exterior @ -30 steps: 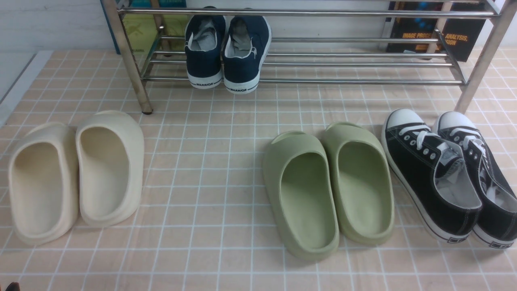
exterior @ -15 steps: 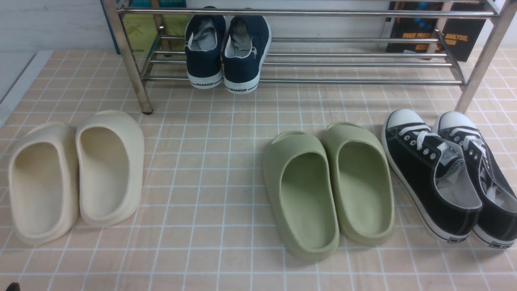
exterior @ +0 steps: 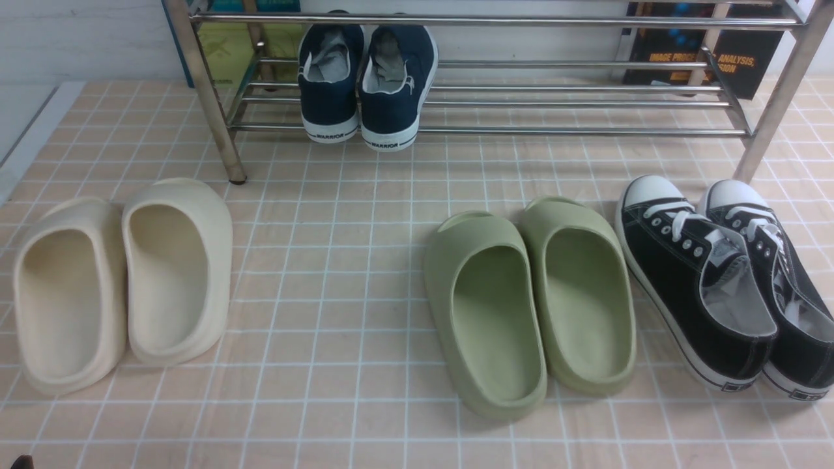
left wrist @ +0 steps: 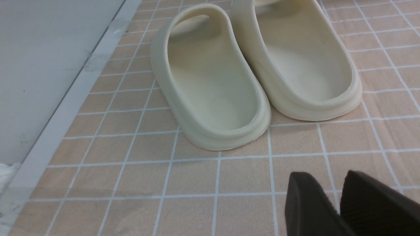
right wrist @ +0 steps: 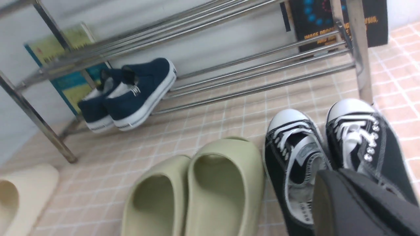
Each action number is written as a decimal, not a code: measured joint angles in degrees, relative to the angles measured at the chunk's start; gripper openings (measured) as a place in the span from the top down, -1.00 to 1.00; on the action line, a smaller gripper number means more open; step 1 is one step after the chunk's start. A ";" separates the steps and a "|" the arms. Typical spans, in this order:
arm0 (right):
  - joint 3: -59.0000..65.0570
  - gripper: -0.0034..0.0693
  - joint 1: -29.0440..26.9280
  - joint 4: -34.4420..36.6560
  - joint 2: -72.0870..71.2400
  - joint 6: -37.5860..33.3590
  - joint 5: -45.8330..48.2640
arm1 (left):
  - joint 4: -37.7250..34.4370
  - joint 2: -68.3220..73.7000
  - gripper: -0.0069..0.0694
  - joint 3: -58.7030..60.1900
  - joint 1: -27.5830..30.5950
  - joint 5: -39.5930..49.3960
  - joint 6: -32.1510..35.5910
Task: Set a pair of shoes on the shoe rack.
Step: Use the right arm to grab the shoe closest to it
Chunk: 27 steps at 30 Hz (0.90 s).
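Right wrist view: right fingers (right wrist: pixel 354 203) shut, empty; pair of shoes (right wrist: pixel 295 154) near, just ahead.

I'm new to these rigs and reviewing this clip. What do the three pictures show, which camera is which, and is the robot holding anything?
This is a robot with two arms, each ending in a two-fingered gripper. The wide picture comes from a camera between the arms, looking forward. The other two come from cameras on the wrists.

On the tiled floor stand cream slides, green slides and, on the robot's right, the black sneakers meant for the shoe rack. Navy sneakers sit on its lower shelf.

The left gripper, its dark fingers slightly apart, hovers near the cream slides. The right gripper, fingers together, is close to the black sneakers. Neither holds anything.
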 joint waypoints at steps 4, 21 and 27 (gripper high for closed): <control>-17.35 0.96 0.00 -13.19 15.62 -0.56 15.51 | 0.13 0.00 0.30 0.00 0.00 0.00 0.00; -41.48 0.86 14.01 -21.70 63.05 -0.60 36.85 | 0.36 0.00 0.28 0.00 0.00 0.02 0.00; -43.92 0.33 18.52 -29.49 72.93 3.11 34.74 | 0.36 0.00 0.26 0.00 0.00 0.02 0.00</control>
